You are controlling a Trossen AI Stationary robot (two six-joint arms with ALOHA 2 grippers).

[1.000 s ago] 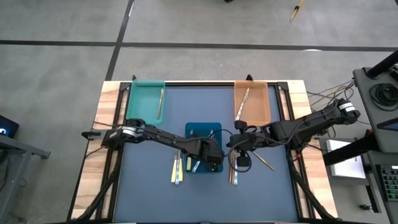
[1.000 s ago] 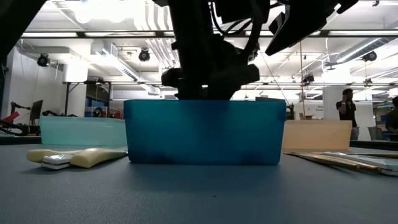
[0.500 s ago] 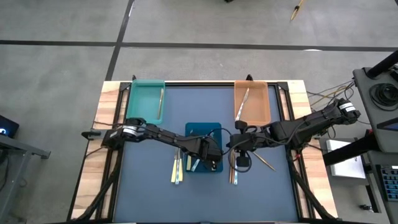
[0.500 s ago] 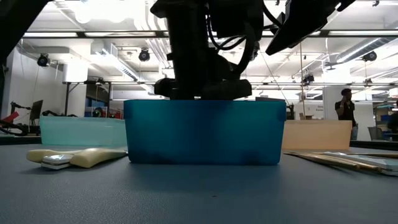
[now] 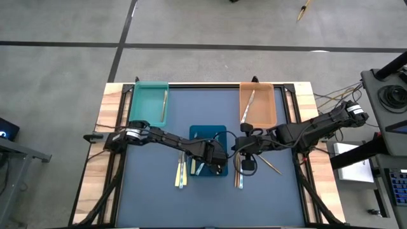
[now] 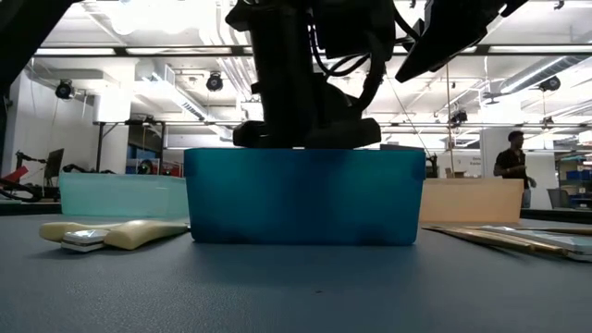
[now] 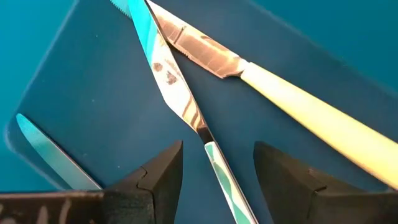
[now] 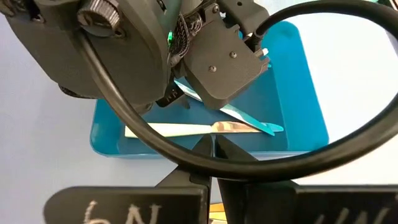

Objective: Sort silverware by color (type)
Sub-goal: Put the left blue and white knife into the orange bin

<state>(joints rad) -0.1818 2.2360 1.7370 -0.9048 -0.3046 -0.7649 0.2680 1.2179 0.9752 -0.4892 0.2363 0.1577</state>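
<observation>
My left gripper (image 5: pixel 220 166) (image 7: pixel 217 147) reaches down into the blue tray (image 5: pixel 208 135) and is open. Its fingers stand on either side of the pale-blue handle (image 7: pixel 221 174) of a knife lying on the tray floor, with a gap on each side. A cream-handled knife (image 7: pixel 298 102) lies crossed under that knife's blade, and another blade (image 7: pixel 53 158) shows beside them. My right gripper (image 5: pixel 239 151) (image 8: pixel 214 146) hovers shut just right of the blue tray, holding nothing.
A teal tray (image 5: pixel 147 105) at the far left and an orange tray (image 5: pixel 262 105) at the far right each hold a utensil. Loose silverware lies on the mat left of the blue tray (image 5: pixel 181 172) and right of it (image 5: pixel 239 179), with a gold piece (image 5: pixel 272 166).
My left gripper has sunk a little deeper into the blue tray; my right arm has kept still.
</observation>
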